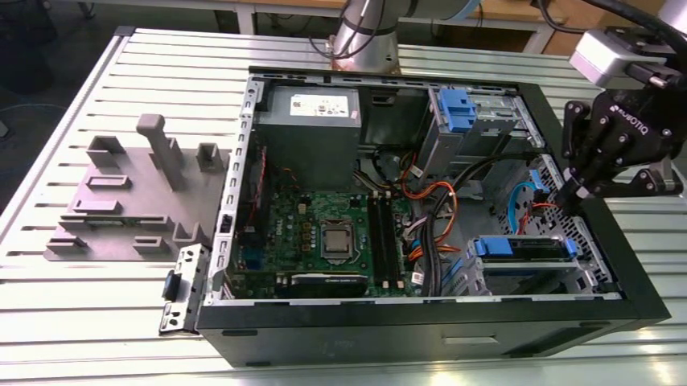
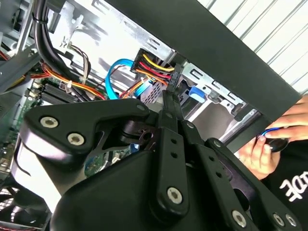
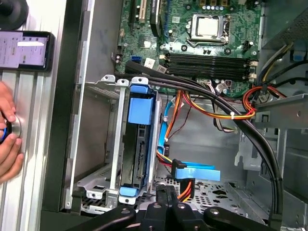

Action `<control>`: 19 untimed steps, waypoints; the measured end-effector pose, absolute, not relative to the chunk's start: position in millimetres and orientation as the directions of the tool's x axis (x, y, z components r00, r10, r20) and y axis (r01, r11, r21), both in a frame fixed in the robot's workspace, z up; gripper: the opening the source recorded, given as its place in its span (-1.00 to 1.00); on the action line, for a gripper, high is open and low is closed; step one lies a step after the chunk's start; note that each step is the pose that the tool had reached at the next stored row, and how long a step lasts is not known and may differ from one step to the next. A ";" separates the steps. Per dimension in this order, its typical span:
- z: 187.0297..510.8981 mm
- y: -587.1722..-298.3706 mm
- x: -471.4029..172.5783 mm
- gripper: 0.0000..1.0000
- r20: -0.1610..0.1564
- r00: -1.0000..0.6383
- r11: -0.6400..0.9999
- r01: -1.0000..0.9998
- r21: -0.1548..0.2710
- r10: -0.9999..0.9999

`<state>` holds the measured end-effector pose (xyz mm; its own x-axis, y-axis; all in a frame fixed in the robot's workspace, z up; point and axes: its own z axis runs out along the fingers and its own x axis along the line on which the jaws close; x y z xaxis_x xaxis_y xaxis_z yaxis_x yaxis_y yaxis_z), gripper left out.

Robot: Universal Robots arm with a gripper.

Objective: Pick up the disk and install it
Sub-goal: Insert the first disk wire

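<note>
Disk (image 3: 138, 113) sits slotted in the drive cage (image 3: 111, 144) at the case corner, while the gripper (image 1: 567, 195), fingers pressed together and empty, hangs just beside loose cables (image 3: 195, 172), which it may snag or unplug.

Matt black pincer (image 1: 568, 195), disk (image 3: 140, 103) framed in glossy blue plastic, ribbed bare-metal table (image 1: 96, 322)

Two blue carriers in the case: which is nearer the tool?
The lower blue carrier, just under the tool in the exterior view; the upper blue carrier sits farther off, near the grey power supply.
</note>
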<state>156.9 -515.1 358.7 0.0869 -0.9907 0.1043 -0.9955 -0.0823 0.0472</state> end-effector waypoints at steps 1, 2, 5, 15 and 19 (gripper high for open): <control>358.6 -515.1 157.0 -0.79 0.104 0.097 -0.093 -0.995 0.047 -0.990; 358.6 -515.1 157.1 -0.79 0.104 0.106 -0.102 -0.994 0.047 -0.989; 358.5 -515.1 157.7 -0.79 0.109 0.118 -0.113 -0.992 0.049 -0.987; 358.7 -514.7 163.6 -0.40 0.151 0.125 -0.114 -0.991 0.075 -0.981; 358.4 -514.7 164.1 -0.40 0.152 0.145 -0.135 -0.988 0.075 -0.978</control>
